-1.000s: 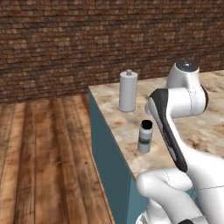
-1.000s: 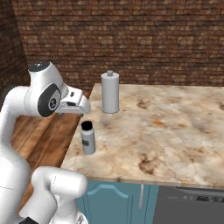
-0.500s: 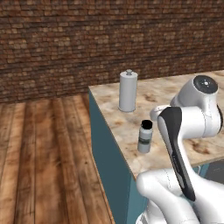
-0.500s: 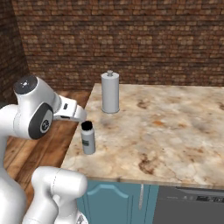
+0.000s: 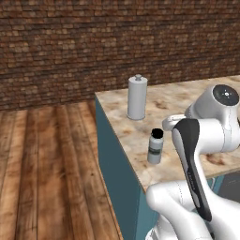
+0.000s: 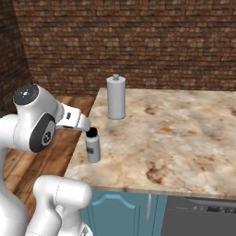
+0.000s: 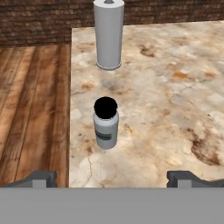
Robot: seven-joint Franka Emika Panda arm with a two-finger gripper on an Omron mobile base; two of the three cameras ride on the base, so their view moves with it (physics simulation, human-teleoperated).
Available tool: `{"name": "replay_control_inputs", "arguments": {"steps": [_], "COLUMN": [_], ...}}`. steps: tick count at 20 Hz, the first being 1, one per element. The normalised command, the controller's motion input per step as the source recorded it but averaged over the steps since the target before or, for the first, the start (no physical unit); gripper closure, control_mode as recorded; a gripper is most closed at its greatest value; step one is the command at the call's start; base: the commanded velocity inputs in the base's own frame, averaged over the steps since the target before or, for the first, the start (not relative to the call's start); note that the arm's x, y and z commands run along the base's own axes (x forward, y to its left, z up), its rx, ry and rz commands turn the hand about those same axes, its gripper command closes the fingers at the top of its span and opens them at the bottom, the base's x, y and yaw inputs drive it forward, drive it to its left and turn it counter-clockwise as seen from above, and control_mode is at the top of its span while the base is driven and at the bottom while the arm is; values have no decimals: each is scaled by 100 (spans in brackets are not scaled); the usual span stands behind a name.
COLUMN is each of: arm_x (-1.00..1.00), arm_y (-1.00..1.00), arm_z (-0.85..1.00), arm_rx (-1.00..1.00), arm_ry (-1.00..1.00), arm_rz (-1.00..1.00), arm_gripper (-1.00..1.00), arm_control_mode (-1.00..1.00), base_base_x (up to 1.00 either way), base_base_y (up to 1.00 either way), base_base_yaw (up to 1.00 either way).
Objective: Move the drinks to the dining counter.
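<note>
Gripper (image 7: 112, 179) hangs above the counter (image 7: 175, 87) near its front edge, jaws spread wide, nothing between them; both finger tips (image 7: 41, 178) poke up at the bottom of the hand view. Bottle (image 7: 106, 124) stands upright on the counter, ahead of the gripper and between the tips' lines, apart from them (black cap, dark label). It sits near the counter's left edge, by the wood floor (image 7: 30, 100). Canister (image 7: 108, 34) stands upright farther back, well apart from the bottle. In the right base view the hand seems to sit just beside the bottle (image 6: 92, 145), contact hard to judge. Left base view: bottle (image 5: 155, 146), canister (image 5: 137, 97).
</note>
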Motion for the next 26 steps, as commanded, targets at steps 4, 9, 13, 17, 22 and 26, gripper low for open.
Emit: {"name": "replay_control_inputs", "arguments": {"steps": [4, 9, 13, 17, 22, 26], "arm_x": [0, 0, 0, 0, 0, 0], "arm_y": [0, 0, 0, 0, 0, 0], "arm_z": [0, 0, 0, 0, 0, 0], "arm_rx": [0, 0, 0, 0, 0, 0], "arm_ry": [0, 0, 0, 0, 0, 0], "arm_rz": [0, 0, 0, 0, 0, 0], "arm_gripper": [-100, -100, -100, -100, -100, -100], "arm_control_mode": [-100, -100, 100, 100, 100, 100], "base_base_x": [0, 0, -9, -64, -82, -29], "base_base_y": [0, 0, 0, 0, 0, 0], "base_base_yaw": [0, 0, 0, -1, -9, -1]}}
